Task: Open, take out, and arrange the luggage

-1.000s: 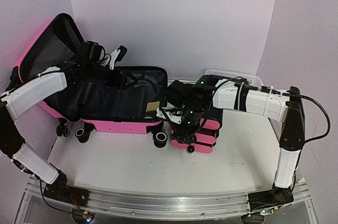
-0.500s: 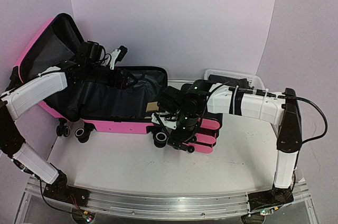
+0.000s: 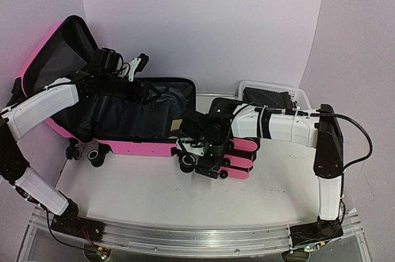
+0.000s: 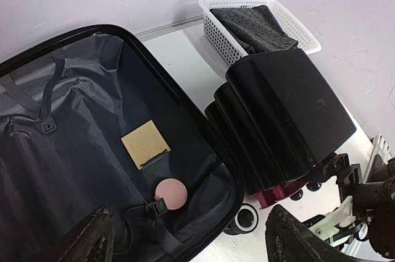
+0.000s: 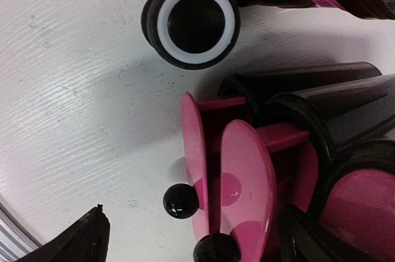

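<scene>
Robot lab data-collection booth, not a home. Plain pale lilac backdrop panels (image 3: 203, 21) close off three sides of a white textured tabletop (image 3: 154, 194). A silver aluminium extrusion rail (image 3: 185, 240) runs along the near edge. Bolted to it are a white-and-black left robot arm (image 3: 43, 110) and a matching right robot arm (image 3: 290, 123). A loose black cable (image 3: 368, 138) loops off the right one.

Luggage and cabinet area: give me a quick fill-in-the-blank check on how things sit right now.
The luggage lies with its lid ____, not shut. Inside it, next to a tan square, sits a round piece coloured ____. The basket holding dark cloth is coloured ____. The right tool hovers by the drawers of the cabinet, whose knobs are ____.
Missing words: open; pink; white; black.
</scene>
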Action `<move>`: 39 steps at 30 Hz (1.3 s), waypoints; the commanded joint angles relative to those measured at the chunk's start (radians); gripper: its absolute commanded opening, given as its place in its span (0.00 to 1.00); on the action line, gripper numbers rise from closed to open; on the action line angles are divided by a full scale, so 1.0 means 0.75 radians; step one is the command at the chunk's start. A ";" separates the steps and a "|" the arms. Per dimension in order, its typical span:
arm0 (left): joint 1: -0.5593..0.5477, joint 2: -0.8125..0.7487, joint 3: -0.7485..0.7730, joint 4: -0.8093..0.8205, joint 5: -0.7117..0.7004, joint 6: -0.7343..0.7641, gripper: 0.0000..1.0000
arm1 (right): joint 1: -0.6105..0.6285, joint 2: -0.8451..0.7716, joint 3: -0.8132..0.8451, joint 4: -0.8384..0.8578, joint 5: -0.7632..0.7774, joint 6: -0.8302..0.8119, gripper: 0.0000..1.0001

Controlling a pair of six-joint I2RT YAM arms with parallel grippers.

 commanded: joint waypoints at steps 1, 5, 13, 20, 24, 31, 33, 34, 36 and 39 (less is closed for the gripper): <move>0.001 -0.037 0.026 0.057 0.002 0.013 0.85 | -0.009 -0.059 -0.011 -0.004 -0.188 0.006 0.95; 0.001 -0.022 0.037 0.057 0.029 0.005 0.85 | -0.008 -0.065 -0.011 -0.024 -0.325 0.010 0.92; 0.001 -0.032 0.034 0.053 0.028 0.009 0.85 | -0.009 -0.132 -0.025 -0.035 -0.513 0.018 0.91; 0.001 -0.030 0.037 0.051 0.033 0.001 0.85 | -0.009 -0.151 -0.013 -0.036 -0.578 0.057 0.88; 0.002 -0.023 0.040 0.051 0.036 0.006 0.85 | -0.008 -0.156 0.005 -0.037 -0.568 0.074 0.88; 0.001 0.098 0.074 0.016 0.068 0.016 0.85 | -0.008 -0.250 0.089 -0.019 -0.373 0.137 0.98; 0.001 0.180 0.117 -0.004 0.084 0.017 0.85 | -0.010 -0.286 0.103 -0.001 -0.325 0.152 0.98; 0.001 0.225 0.143 -0.022 0.101 0.019 0.85 | -0.015 -0.303 0.107 0.007 -0.297 0.156 0.98; 0.001 0.328 0.214 -0.058 0.110 0.022 0.84 | -0.032 -0.336 0.106 0.021 -0.255 0.166 0.98; 0.001 0.525 0.381 -0.174 0.112 0.023 0.82 | -0.087 -0.388 0.069 0.048 -0.239 0.189 0.98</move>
